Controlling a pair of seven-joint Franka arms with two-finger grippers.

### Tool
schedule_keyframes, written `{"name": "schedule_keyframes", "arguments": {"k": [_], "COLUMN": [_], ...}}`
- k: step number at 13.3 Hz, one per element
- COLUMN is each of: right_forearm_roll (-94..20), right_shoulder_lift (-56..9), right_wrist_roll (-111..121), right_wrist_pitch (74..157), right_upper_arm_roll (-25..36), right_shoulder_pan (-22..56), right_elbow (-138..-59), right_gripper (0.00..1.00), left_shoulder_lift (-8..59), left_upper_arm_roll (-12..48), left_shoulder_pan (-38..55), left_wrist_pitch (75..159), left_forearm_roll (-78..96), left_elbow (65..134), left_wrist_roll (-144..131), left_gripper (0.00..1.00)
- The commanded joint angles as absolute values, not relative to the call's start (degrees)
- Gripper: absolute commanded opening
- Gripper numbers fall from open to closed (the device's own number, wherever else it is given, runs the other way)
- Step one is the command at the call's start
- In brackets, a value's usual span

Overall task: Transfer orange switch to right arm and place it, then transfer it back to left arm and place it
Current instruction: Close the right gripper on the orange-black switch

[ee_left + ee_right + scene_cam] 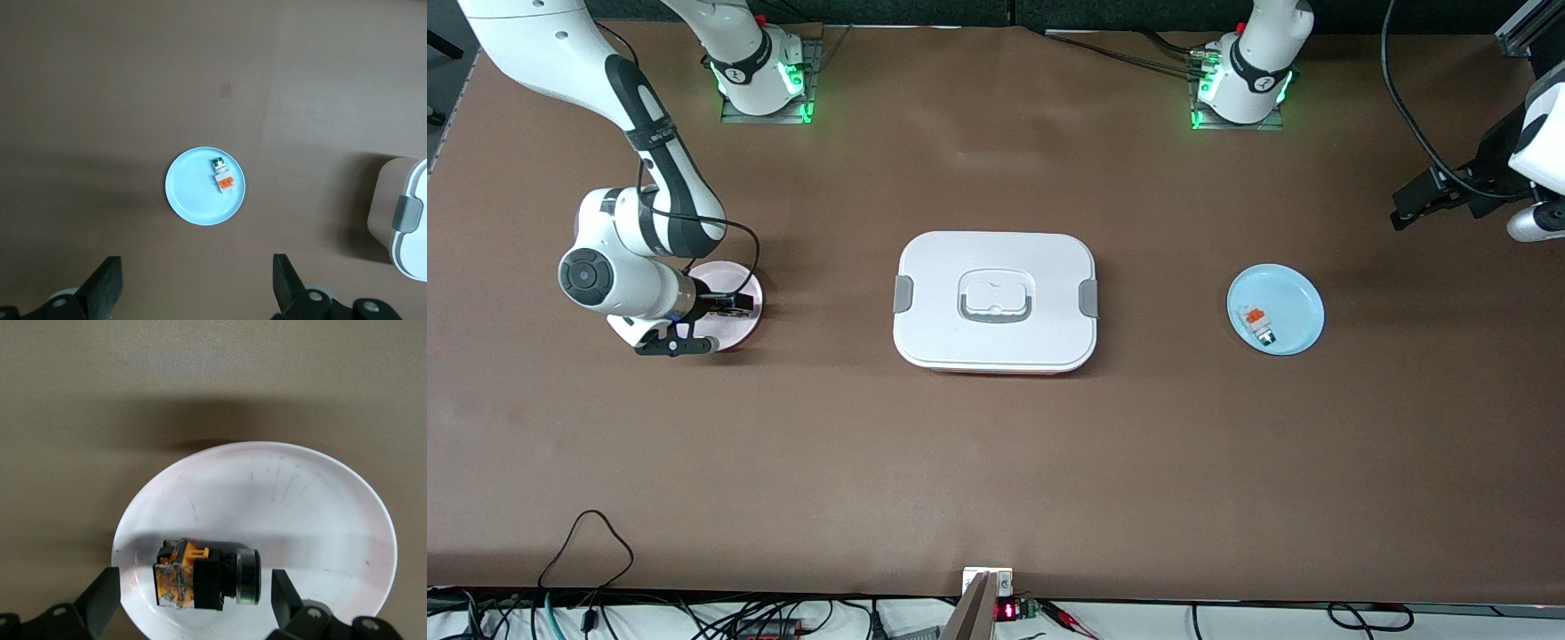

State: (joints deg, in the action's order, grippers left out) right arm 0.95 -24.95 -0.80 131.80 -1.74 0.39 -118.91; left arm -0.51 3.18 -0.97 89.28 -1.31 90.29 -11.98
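The large white rounded-rectangle lidded box with grey side clips and a grey recessed handle sits at the centre of the brown table. Taking the box as the centre of a clock face in the front view, a pale pink round plate lies at nine o'clock, toward the right arm's end of the table, and a light blue round plate lies at three o'clock, toward the left arm's end. The right gripper hangs low over the pink plate, its black fingers spread wide and gripping nothing; between them in the right wrist view the orange switch, a small black-bodied part with a bright orange block and a round black end, lies on its side on the plate. The left gripper is held high above the table near the blue plate, fingers likewise wide apart and empty. On the blue plate rests a white-and-grey component with an orange patch.
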Motion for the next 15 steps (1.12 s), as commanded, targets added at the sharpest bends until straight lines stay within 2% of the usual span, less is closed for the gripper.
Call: {"name": "schedule_keyframes", "arguments": {"k": [1,5,15], "right_forearm_roll": [1.41,2.02,1.93], "right_shoulder_lift": [-25.14,-24.44,-24.43], "right_wrist_roll": [-0.18,0.35,3.34], "right_wrist_pitch": [133.68,137.19,137.29], "right_upper_arm_roll": [-1.76,-1.67,-1.14], "right_shoulder_pan": [0.35,0.35,-0.44], "right_elbow": [-120.14,-123.31,-123.84], "right_gripper": [1.0,1.0,1.0], "left_shoulder_lift": [0.35,0.35,0.35], "left_upper_arm_roll": [3.34,3.34,3.34], "left_shoulder_pan": [-0.79,-0.79,-0.79], "left_wrist_pitch": [88.42,88.42,88.51], "left_forearm_roll": [-2.9,-2.9,-2.99], "left_elbow": [88.51,88.51,88.59], "left_wrist_roll": [-12.39,-12.39,-12.31], "left_gripper": [0.99,0.99,0.99]}}
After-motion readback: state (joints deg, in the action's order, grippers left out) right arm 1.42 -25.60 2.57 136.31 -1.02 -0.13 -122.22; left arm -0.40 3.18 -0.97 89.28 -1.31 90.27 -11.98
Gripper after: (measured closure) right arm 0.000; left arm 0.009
